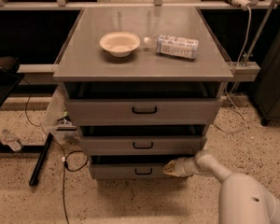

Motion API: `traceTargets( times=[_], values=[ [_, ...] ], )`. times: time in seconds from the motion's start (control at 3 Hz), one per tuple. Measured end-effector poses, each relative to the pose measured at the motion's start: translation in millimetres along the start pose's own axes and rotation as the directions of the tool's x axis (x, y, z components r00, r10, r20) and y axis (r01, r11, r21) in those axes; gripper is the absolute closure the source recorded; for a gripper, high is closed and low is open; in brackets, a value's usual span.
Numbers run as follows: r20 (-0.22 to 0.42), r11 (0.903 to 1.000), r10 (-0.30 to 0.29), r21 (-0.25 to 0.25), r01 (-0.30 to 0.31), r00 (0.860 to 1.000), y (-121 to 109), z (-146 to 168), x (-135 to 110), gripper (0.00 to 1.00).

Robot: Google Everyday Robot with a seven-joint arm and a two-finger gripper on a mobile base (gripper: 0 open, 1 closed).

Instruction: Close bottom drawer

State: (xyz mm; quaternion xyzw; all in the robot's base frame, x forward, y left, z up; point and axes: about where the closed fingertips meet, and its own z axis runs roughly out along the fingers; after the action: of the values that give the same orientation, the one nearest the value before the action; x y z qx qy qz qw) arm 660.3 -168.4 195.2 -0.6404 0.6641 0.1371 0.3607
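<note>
The bottom drawer [126, 171] is the lowest grey front of the cabinet, with a small black curved handle [143, 171]. It sticks out clearly, at least as far as the two drawers above. My gripper [171, 168] is at the right part of the bottom drawer's front, its pale fingertips touching or nearly touching the panel. The white arm [242, 195] reaches in from the lower right.
The cabinet top [144, 55] carries a cream bowl [120, 43] and a lying plastic bottle [175, 45]. The middle drawer [142, 145] and the top drawer [143, 110] stand partly open. Cables [65, 162] and a black bar [39, 160] lie on the speckled floor at left.
</note>
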Motion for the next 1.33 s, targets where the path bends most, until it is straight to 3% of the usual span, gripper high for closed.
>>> traceTargets(
  times=[1.0, 1.33],
  values=[
    [0.000, 1.0000, 0.000, 0.000, 0.000, 1.000, 0, 0, 0, 0.16],
    [0.034, 0.9977, -0.028, -0.061, 0.030, 0.999, 30, -5, -12, 0.00]
  ],
)
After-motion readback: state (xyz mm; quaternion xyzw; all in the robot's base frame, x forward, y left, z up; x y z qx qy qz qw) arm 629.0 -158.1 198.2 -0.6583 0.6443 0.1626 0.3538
